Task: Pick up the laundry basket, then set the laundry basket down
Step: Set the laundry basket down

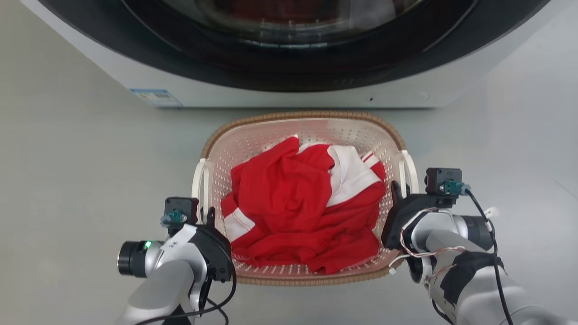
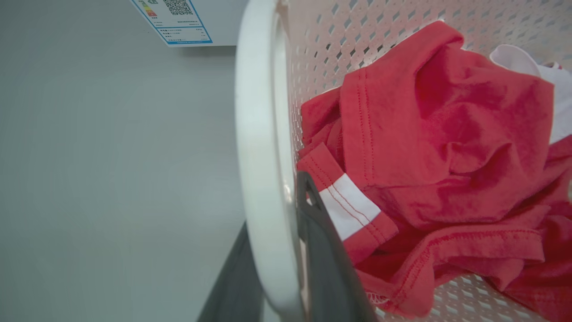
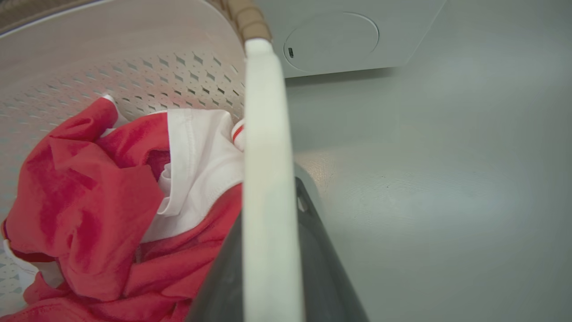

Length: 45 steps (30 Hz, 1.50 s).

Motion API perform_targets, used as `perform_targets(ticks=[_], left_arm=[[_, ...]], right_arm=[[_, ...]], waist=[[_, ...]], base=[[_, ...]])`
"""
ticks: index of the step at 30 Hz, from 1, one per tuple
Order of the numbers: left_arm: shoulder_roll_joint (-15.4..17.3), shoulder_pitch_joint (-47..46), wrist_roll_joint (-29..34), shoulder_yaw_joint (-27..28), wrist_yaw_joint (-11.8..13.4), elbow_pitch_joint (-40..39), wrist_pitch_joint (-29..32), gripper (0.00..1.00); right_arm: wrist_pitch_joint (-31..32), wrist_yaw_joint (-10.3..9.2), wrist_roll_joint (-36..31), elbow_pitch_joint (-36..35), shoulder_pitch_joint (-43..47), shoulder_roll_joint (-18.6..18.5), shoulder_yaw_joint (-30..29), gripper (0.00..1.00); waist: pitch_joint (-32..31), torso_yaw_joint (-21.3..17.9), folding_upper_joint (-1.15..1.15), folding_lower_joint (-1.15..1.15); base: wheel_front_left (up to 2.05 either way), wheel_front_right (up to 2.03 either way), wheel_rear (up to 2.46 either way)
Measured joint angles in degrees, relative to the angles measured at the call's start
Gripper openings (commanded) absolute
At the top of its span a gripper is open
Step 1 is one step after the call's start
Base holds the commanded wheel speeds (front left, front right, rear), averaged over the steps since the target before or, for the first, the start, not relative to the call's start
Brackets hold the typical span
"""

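Laundry basket (image 1: 302, 116), on the floor (image 1: 67, 158) before the washing machine (image 1: 289, 97), likely light, stiff plastic holding soft red clothes (image 1: 289, 203); left gripper (image 1: 208, 215) and right gripper (image 1: 396, 189) each clamp a white side handle (image 1: 198, 180), the soundest hold.

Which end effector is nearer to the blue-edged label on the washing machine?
Left. The left end effector clasps the left handle of the laundry basket, on the same side as the label; the right end effector clasps the right handle, across the basket from the label.
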Motion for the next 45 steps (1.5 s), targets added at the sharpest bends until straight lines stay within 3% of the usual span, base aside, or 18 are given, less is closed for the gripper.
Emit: perform_targets(ticks=[20,42,43,44,45], left_arm=[[0.0,-8.9,0.0,0.4,1.0,-1.7,-2.3,0.00],[0.0,-11.6,-0.1,0.6,1.5,-1.5,-4.0,0.00],[0.0,-11.6,-0.1,0.5,1.5,-1.5,-4.1,0.00],[0.0,-11.7,-0.1,0.6,1.5,-1.4,-4.1,0.05],[-0.1,-11.7,-0.1,0.6,1.5,-1.4,-4.2,0.22]], right_arm=[[-2.0,0.01,-1.8,3.2,-9.1,-0.2,-1.2,0.00],[-3.0,0.02,-3.6,3.5,-11.9,-0.3,-1.5,0.00],[-3.0,0.02,-3.8,3.5,-11.9,-0.3,-1.5,0.06],[-3.0,0.02,-3.8,3.5,-11.9,-0.3,-1.5,0.23],[-3.0,0.02,-3.8,3.5,-11.9,-0.3,-1.6,0.37]], waist=[[16.3,0.5,0.00,0.00],[21.3,1.2,-0.01,-0.01],[21.3,1.2,-0.01,-0.01],[21.3,1.3,-0.01,-0.01],[21.3,1.3,-0.01,-0.01]], base=[[0.00,0.00,0.00],[0.00,0.00,0.00],[0.00,0.00,0.00],[0.00,0.00,0.00],[0.00,0.00,0.00]])
